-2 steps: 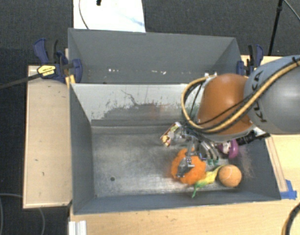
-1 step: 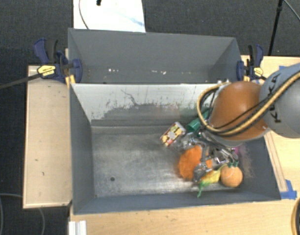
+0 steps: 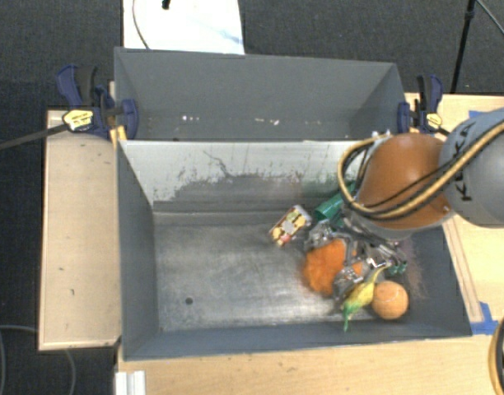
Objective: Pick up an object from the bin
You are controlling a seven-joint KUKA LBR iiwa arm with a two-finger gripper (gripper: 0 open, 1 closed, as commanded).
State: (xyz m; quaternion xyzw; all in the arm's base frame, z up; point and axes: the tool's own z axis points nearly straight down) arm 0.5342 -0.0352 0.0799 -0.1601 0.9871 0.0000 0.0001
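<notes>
My gripper [image 3: 359,255] is low in the bin's right front part, under the arm's orange cover. Its metal parts lie right against an orange fuzzy lump [image 3: 320,270] just to its left. A yellow-green thing [image 3: 357,297] pokes out below the gripper, and a tan ball [image 3: 391,299] rests to the right of that. A small yellow and white patterned box [image 3: 289,224] lies a little up and left. A green piece [image 3: 327,207] shows by the back wall, partly hidden by the arm.
The arm with its cables comes in from the right and covers the bin's right back corner. The bin's sloping walls stand close on the right and front of the gripper. Bare bin floor stretches to the left.
</notes>
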